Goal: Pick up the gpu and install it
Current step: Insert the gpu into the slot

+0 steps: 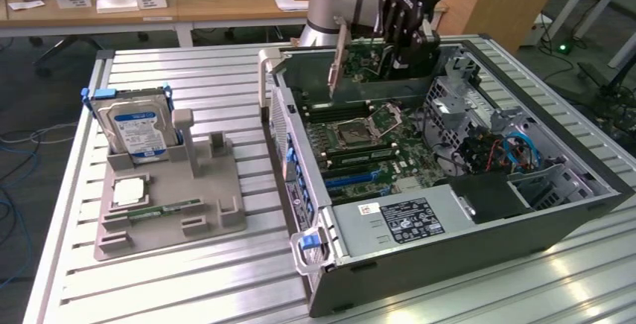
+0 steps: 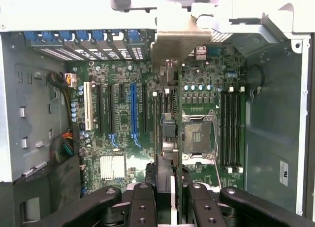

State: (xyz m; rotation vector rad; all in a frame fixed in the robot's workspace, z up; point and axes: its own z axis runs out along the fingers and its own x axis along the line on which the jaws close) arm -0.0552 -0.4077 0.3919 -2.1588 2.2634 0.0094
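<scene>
The gpu (image 1: 370,62) is a green card with a silver bracket (image 1: 340,54) at its end. It hangs on edge above the far end of the open computer case (image 1: 477,212). My gripper (image 1: 406,54) is shut on it from above. In the wrist view the gpu (image 2: 167,131) appears edge-on between my fingers (image 2: 142,202), with its bracket (image 2: 172,40) toward the case's rear slot openings. It hovers over the motherboard (image 2: 113,138), between the expansion slots, including a blue slot (image 2: 133,113), and the CPU socket (image 2: 199,136). It is clear of the board.
A grey fixture (image 1: 169,205) at the exterior view's left holds a silver hard drive (image 1: 137,126), a small memory stick (image 1: 164,208) and a chip (image 1: 129,190). Inside the case sit the power supply (image 1: 407,223), drive cage (image 1: 467,108) and cables (image 1: 517,153).
</scene>
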